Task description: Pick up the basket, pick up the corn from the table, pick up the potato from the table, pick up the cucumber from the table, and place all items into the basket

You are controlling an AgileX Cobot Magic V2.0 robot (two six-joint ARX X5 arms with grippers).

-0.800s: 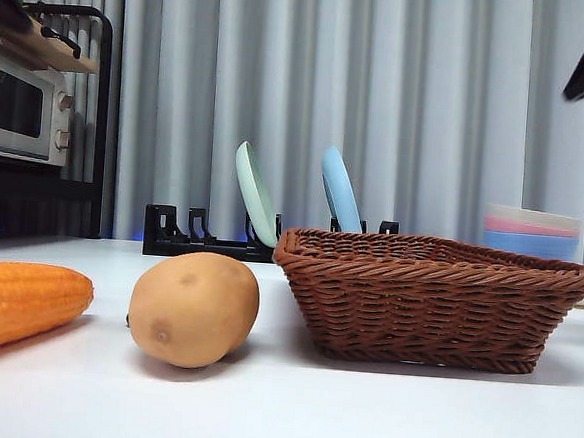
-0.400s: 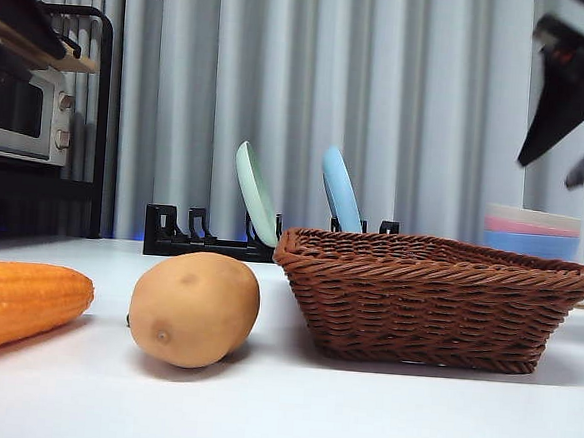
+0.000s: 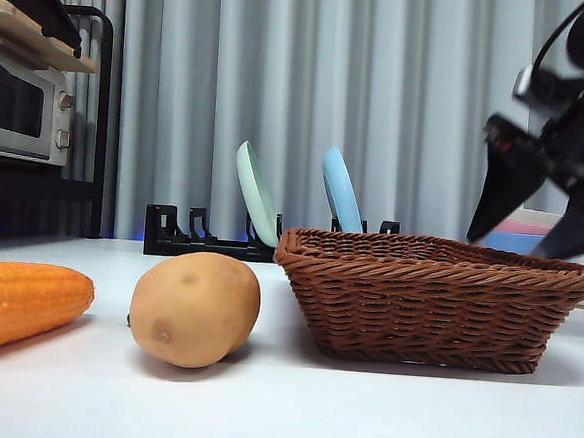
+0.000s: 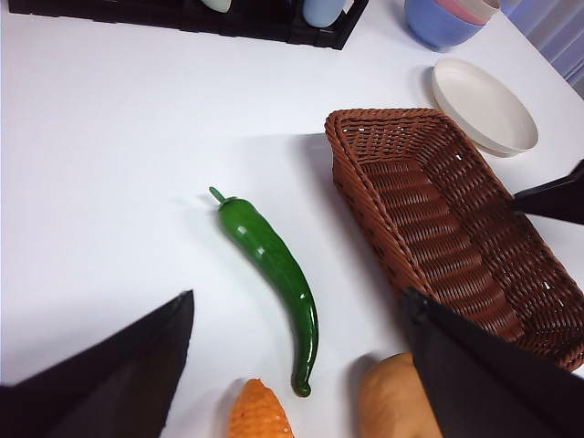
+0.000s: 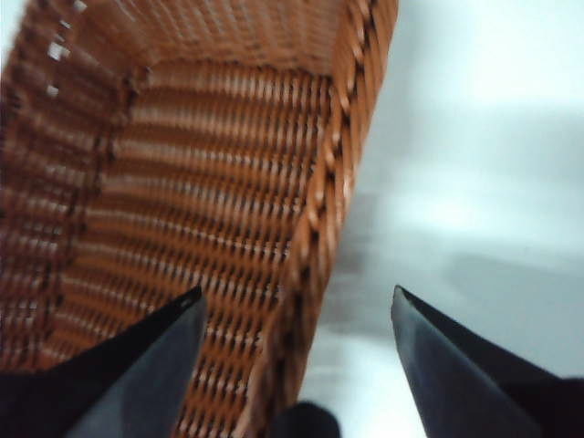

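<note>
Right gripper (image 3: pixel 540 218) hung open over the basket's (image 3: pixel 435 299) rim, one jaw either side. Left gripper (image 4: pixel 297 351) open above cucumber (image 4: pixel 274 270), corn (image 3: pixel 20 302), potato (image 3: pixel 195 307).

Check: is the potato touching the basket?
Apart. The front view shows bare table between potato and basket.
</note>
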